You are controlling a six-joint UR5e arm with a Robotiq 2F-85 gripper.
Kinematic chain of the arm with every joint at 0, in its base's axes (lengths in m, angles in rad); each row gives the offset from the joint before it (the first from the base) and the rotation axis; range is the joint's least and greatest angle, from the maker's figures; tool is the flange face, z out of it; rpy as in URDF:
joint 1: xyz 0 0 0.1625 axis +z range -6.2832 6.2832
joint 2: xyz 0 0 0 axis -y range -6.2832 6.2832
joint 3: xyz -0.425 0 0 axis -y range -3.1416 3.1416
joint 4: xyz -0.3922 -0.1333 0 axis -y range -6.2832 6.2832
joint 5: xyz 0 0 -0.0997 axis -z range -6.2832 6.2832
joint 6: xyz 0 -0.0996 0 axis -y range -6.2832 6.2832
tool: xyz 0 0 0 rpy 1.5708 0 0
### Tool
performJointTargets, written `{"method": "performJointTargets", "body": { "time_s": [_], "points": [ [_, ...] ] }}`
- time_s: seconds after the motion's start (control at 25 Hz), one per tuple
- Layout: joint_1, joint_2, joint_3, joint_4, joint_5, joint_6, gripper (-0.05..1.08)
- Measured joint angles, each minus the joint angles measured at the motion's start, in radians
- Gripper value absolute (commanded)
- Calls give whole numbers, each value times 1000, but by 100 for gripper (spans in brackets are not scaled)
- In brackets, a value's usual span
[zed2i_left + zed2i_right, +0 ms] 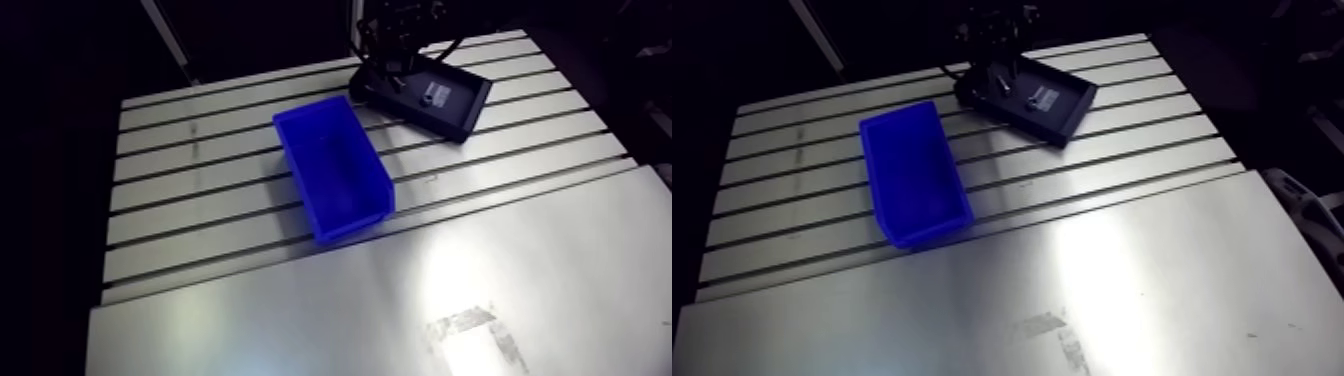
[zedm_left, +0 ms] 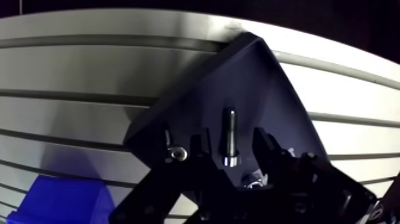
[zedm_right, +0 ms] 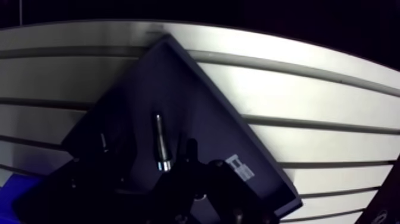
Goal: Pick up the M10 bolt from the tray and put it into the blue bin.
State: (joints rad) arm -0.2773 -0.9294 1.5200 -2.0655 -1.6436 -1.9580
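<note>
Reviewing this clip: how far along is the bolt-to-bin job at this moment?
Done: the approach. The end effector sits low over the black tray, open, with a finger on either side of the M10 bolt. In hand: the grasp; the bolt lies flat in the tray, not yet pinched. Left: closing, lifting, carrying to the blue bin, which looks empty, and releasing.

Black tray (image 1: 466, 106) under claw (image 1: 385, 76); blue bin (image 1: 355, 214) beside.
</note>
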Motion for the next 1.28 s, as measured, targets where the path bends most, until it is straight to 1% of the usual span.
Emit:
{"method": "performJointTargets", "body": {
  "time_s": [0.32, 0.44, 0.6, 1.28],
  "points": [
    [-1, 7, 3, -2, 0, 0, 57],
    [-1, 9, 4, -2, 0, 0, 61],
    [-1, 10, 3, -3, 0, 0, 62],
    [-1, 10, 5, -5, 0, 0, 73]
  ]
}}
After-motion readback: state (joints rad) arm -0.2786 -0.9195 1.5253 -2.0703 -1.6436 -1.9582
